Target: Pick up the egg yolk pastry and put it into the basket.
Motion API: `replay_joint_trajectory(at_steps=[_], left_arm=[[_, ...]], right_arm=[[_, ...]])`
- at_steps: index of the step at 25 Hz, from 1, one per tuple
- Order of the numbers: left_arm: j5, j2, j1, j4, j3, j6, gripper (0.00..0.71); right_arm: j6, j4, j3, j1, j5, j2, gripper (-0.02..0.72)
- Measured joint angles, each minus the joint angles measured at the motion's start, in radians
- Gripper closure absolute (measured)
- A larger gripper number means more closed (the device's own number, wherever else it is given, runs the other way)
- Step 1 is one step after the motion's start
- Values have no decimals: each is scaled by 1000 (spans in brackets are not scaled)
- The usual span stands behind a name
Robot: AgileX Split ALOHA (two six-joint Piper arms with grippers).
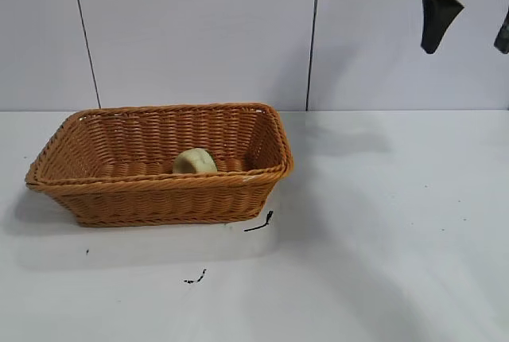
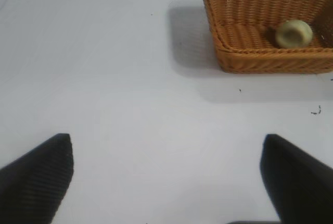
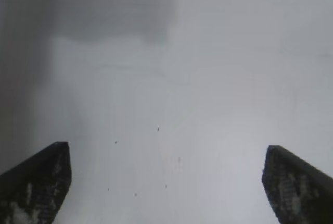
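Observation:
The egg yolk pastry (image 1: 195, 161), a small pale yellow-green puck, lies inside the orange-brown wicker basket (image 1: 111, 191) near its front wall; in the left wrist view the egg yolk pastry (image 2: 294, 33) rests in the basket (image 2: 260, 60) far from that gripper. My right gripper (image 1: 469, 24) hangs high at the top right of the exterior view, open and empty, well away from the basket. In its own view the right gripper (image 3: 166, 182) has only bare table between its fingers. My left gripper (image 2: 166, 177) is open over bare table and holds nothing.
The white table (image 1: 382, 231) stretches to the right of and in front of the basket. A small black scrap (image 1: 260, 223) lies by the basket's front right corner, and another black mark (image 1: 196, 277) sits nearer the front. A pale panelled wall stands behind.

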Motion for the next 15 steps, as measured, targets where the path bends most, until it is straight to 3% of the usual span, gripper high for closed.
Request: replay_joint_trajectory(at_steps=[15], left_arm=[[0,0,0,0,0,0,14]], right_arm=[[-21,-3,810,0,5,-910,10]])
